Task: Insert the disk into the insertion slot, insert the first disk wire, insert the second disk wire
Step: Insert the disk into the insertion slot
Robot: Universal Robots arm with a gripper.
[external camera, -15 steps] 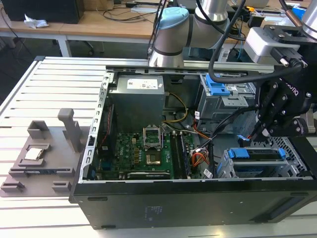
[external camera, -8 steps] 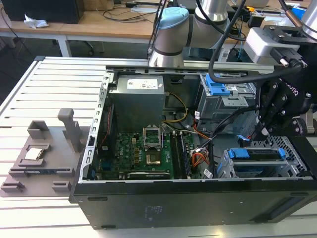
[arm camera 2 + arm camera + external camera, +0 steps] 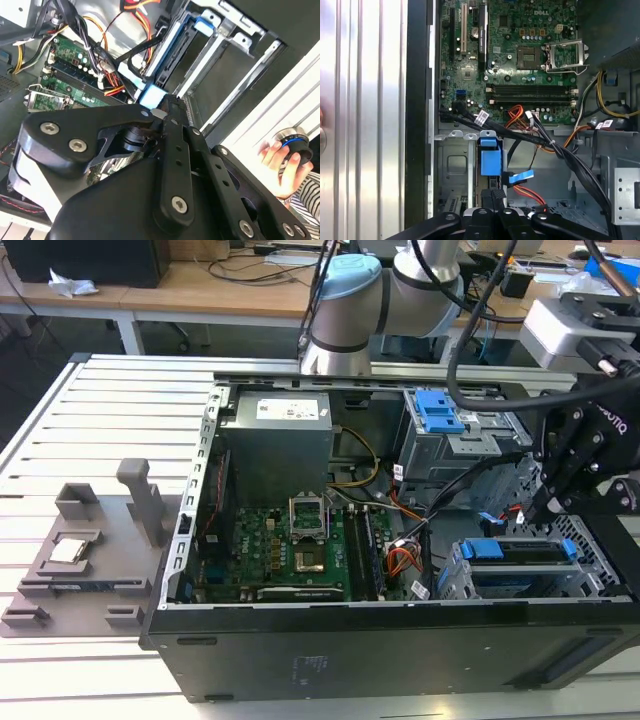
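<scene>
My gripper (image 3: 531, 510) stands at the exterior view's right, over the near right part of the open case (image 3: 300, 650). My fingers are pressed close together, narrow; whether they pinch a plug between them, I cannot tell. The disk (image 3: 515, 552) sits already inside the slot (image 3: 455, 582), with its blue carrier showing at both ends. So I judge that the step in hand is a disk wire, not the disk itself. My fingertips are just above the disk.

To do this step well, I think I must hold the plug square to the socket on the disk. I must push straight along the socket's own line, with no side pressure, because such a plug goes in one way only. In the first wrist view a black cable bundle (image 3: 530, 137) crosses near my fingers, and a flat blue cable (image 3: 521, 176) and red wires (image 3: 527, 192) lie just beside them. I should keep these from being trapped under the plug. The push should be slow and light.

The count:
- One disk, one slot, one gripper.
- Two cages: the low one with the disk, and a taller cage (image 3: 470, 445) farther away, which carries one blue latch (image 3: 437, 410).
- One motherboard (image 3: 285, 550).
- One hand (image 3: 280, 160) of a person, on a round knob (image 3: 291, 136) outside the case
</scene>
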